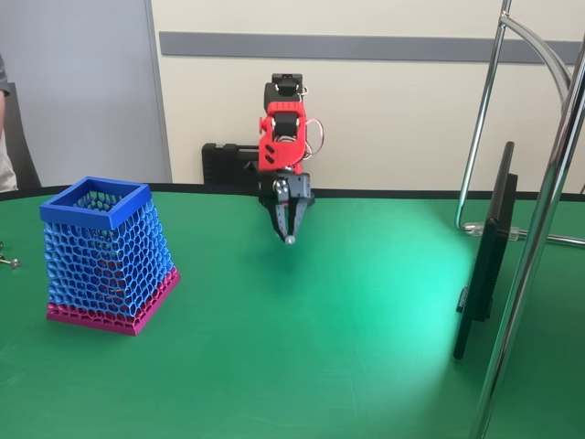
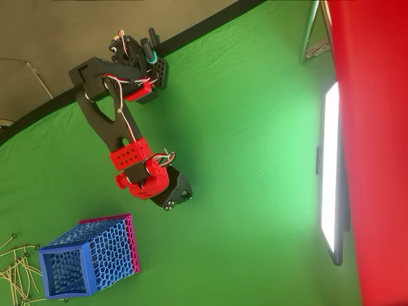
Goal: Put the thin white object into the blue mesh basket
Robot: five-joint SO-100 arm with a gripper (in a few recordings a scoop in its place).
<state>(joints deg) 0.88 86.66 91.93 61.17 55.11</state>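
Green tabletop (image 1: pixel 366 347), beige wall behind | fixed view: gripper (image 1: pixel 290 238) tips pressed together, something small at tips, can't tell if thin white object; blue mesh basket (image 1: pixel 96 203) well left, upright | overhead view: gripper (image 2: pixel 171 203) near basket (image 2: pixel 64 275); thin pale strands (image 2: pixel 16 268) by its rim | you should centre over the opening before releasing.
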